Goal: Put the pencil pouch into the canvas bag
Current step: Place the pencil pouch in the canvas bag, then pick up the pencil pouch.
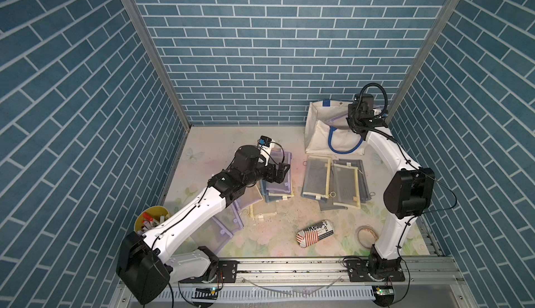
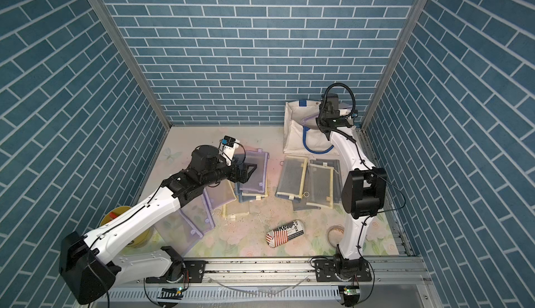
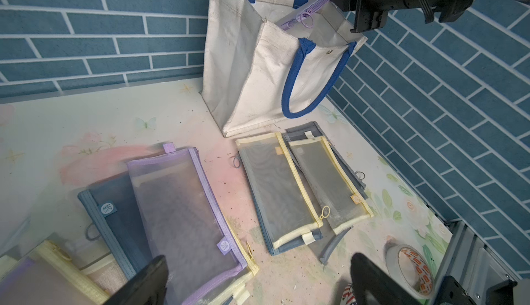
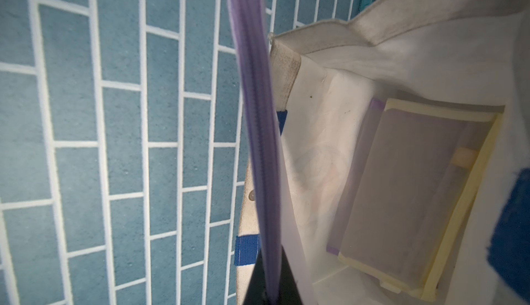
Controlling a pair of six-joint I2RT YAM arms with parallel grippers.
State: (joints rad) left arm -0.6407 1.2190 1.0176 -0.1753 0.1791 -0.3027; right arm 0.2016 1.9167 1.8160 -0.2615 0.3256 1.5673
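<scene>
Currently the right gripper [image 4: 271, 286] is pinched tight on the purple-trimmed pencil pouch [image 4: 258, 134], which hangs edge-on, partly inside the canvas bag's [image 3: 249, 68] open mouth. The bag stands at the table's back right corner, other pouches [image 4: 401, 189] flat on its bottom. The left gripper [image 1: 283, 172] is spread wide, empty, over a mesh pouch stack [image 1: 279, 187].
</scene>
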